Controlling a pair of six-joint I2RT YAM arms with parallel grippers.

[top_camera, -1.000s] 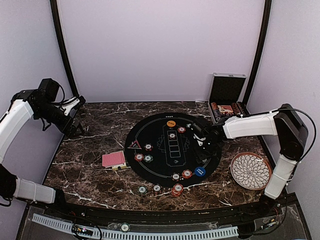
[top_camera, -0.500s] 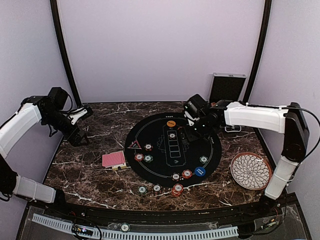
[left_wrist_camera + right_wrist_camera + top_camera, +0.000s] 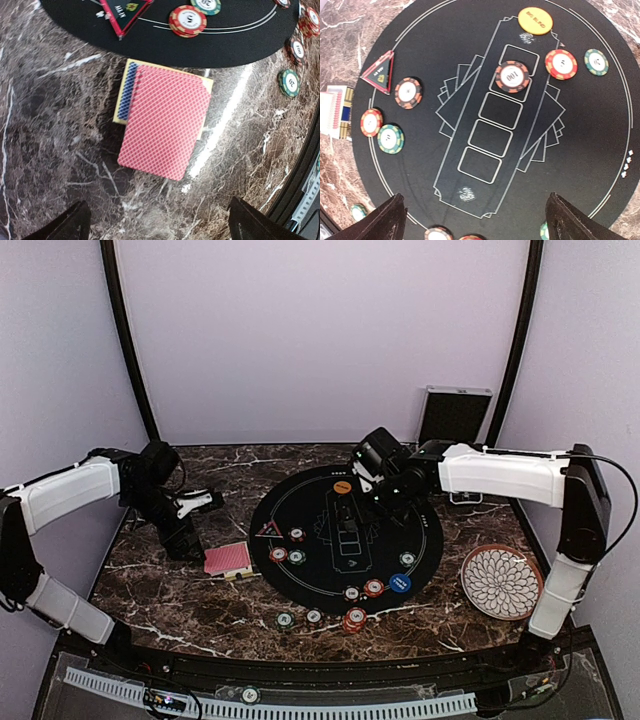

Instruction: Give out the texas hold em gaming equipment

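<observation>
A stack of red-backed playing cards [image 3: 165,120] lies on the marble just left of the round black mat [image 3: 430,540]. My left gripper [image 3: 157,230] hovers open just short of the cards, empty; in the top view it [image 3: 190,540] is left of the cards [image 3: 228,558]. My right gripper [image 3: 475,220] hangs open and empty above the mat's printed card boxes, seen from above [image 3: 380,508] at the mat's back centre. On the mat lie the orange button [image 3: 535,21], a "100" chip [image 3: 512,76], the triangular marker [image 3: 380,72], the blue button [image 3: 400,583] and several striped chips [image 3: 373,587].
A white patterned plate [image 3: 500,581] sits right of the mat. The silver case [image 3: 453,415] stands open at the back right, behind the right arm. A short stack of red chips [image 3: 354,620] and two single chips [image 3: 285,620] lie on the marble near the mat's front edge.
My left arm swung right and down to the cards. My right gripper opened, rose from the mat's right side and moved to its back centre; a green chip shows where it was.
</observation>
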